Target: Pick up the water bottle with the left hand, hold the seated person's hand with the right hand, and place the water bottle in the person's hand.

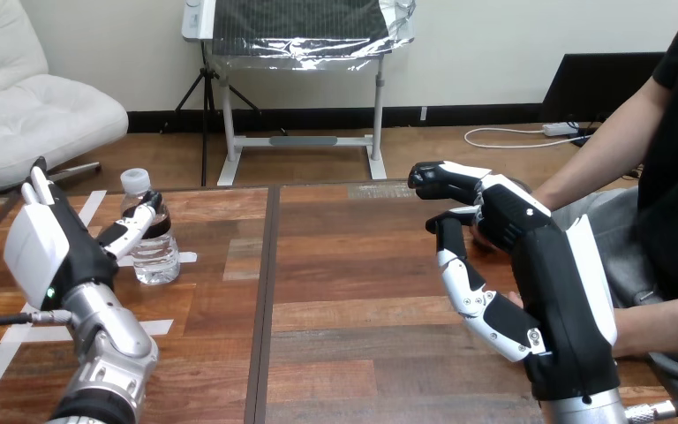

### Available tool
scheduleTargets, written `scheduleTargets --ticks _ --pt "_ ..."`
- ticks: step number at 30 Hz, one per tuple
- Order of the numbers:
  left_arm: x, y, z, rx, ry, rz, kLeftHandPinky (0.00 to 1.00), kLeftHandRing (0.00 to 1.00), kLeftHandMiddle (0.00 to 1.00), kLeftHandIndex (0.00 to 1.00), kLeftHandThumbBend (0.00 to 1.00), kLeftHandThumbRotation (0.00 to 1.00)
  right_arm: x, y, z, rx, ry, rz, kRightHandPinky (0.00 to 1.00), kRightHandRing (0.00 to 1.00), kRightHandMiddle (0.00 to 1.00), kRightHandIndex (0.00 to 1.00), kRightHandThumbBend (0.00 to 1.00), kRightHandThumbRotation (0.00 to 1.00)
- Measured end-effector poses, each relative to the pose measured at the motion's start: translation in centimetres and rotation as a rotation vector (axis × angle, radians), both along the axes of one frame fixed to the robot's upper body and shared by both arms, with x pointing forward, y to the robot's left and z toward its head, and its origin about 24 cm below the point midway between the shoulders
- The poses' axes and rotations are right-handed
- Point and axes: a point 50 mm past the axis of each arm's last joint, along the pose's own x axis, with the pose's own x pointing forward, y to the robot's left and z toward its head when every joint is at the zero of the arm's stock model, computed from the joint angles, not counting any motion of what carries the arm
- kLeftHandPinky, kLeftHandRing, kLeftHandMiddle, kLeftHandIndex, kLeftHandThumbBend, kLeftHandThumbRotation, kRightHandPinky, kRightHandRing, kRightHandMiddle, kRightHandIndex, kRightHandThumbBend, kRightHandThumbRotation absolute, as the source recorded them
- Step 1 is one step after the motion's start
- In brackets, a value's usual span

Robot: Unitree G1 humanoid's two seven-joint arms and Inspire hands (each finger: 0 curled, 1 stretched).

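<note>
Head view: water bottle [152, 240] stands upright, cap up, beside left robot hand [53, 252].

Table [362, 291], middle span: bare boards from the water bottle [150, 234] across to the right hand [534, 265], an open passage. Left end: bottle upright, left hand [48, 252] just beside it on the near-left, a finger touching it. The bottle's far and right sides are free. Right end: right hand raised, the person's forearm [583, 172] close behind it, a second forearm [662, 322] along the near right edge. Crowded.
</note>
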Motion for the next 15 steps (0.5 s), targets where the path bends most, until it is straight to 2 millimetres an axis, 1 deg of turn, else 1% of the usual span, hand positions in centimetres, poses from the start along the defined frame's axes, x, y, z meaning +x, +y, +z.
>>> scheduleTargets --ticks 1,6,15 --pt "0.29 0.48 0.24 -0.016 0.017 -0.004 0.83 0.93 0.97 0.97 0.89 0.50 0.01 -0.18 0.01 -0.004 -0.001 -0.007 0.57 0.72 0.76 0.68 0.06 0.00" --pt "0.49 0.55 0.30 -0.028 0.038 -0.018 0.79 0.89 0.94 0.95 0.89 0.49 0.01 -0.23 0.01 -0.006 -0.001 -0.007 0.56 0.71 0.76 0.67 0.06 0.00" --pt "0.97 0.52 0.40 -0.064 0.083 -0.053 0.76 0.86 0.92 0.92 0.91 0.46 0.01 -0.26 0.01 -0.009 0.000 -0.006 0.55 0.71 0.75 0.67 0.07 0.00"
